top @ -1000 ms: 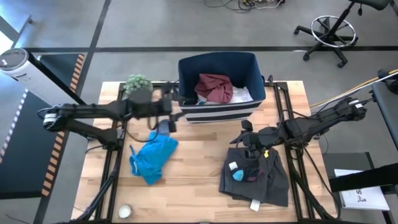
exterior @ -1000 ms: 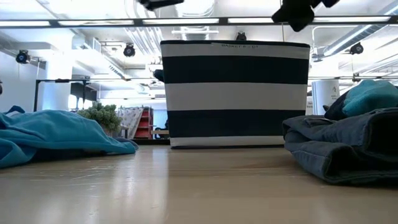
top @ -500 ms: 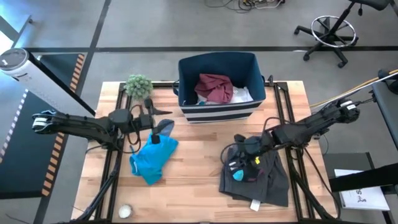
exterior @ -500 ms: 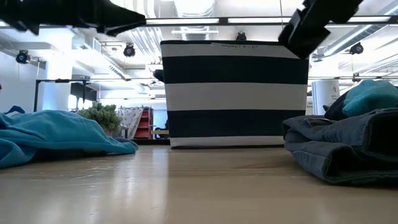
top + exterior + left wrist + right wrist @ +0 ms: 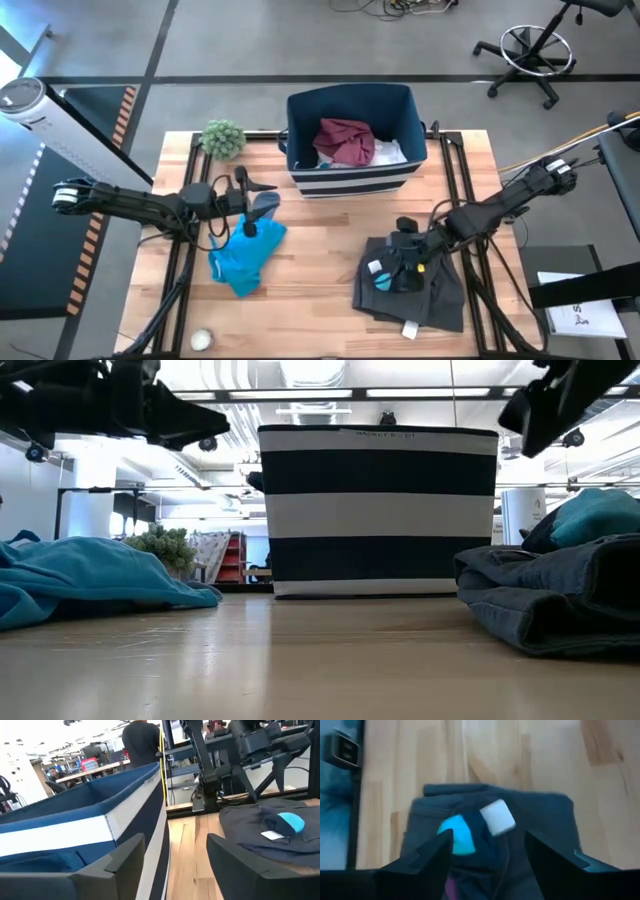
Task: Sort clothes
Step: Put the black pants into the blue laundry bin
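The navy white-striped fabric bin (image 5: pixel 350 140) already held maroon and white garments (image 5: pixel 345 141). Directly beneath the released right gripper (image 5: pixel 404 262) lay the dark charcoal pile (image 5: pixel 420 290), evidently sorted apart. The released left gripper (image 5: pixel 250 205) hovered above the bright blue garment (image 5: pixel 245 255).

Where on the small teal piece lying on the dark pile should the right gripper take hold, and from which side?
Straight down from above: the small teal piece sits as a rounded bump on the dark charcoal garment, so its raised middle is easiest to pinch. The open right gripper hangs over it; avoid the small white piece beside it.
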Controlling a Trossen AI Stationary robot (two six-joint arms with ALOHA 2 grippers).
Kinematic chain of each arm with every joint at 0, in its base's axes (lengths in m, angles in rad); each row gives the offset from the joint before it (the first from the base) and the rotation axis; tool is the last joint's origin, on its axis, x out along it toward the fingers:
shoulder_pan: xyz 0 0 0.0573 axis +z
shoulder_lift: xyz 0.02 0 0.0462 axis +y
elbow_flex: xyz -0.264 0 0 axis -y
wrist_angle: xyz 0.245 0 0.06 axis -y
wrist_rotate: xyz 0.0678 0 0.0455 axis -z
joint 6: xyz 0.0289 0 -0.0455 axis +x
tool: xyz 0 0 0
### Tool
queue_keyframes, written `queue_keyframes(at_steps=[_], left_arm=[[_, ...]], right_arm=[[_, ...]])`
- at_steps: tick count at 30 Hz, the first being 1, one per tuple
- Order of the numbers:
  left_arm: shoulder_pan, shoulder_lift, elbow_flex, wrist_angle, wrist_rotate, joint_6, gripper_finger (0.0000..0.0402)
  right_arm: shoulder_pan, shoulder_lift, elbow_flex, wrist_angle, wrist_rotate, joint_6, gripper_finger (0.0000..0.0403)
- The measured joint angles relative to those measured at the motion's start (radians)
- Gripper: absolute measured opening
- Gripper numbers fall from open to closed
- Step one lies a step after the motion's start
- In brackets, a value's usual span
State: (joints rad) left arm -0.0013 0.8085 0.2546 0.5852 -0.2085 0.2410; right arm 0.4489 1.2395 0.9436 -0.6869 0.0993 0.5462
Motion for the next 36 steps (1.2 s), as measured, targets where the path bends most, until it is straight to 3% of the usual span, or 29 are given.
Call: queue_keyframes(at_steps=[12,24,28,36], left_arm=[[-0.003,0.105,-0.008,0.003,0.002,-0.066,0.0289],[-0.005,0.159,-0.006,0.071,0.002,-0.067,0.0283],[-0.005,0.156,-0.006,0.073,0.002,-0.067,0.0277],[-0.005,0.154,-0.006,0.074,0.002,-0.067,0.0275]], right_arm=[[0.086,0.148,0.017,-0.050,-0.019,0.121,0.0280],[0.087,0.345,0.017,-0.071,-0.021,0.136,0.0291],[0.085,0.339,0.017,-0.070,-0.044,0.142,0.0245],[0.083,0.266,0.075,-0.072,0.061,0.055,0.0058]])
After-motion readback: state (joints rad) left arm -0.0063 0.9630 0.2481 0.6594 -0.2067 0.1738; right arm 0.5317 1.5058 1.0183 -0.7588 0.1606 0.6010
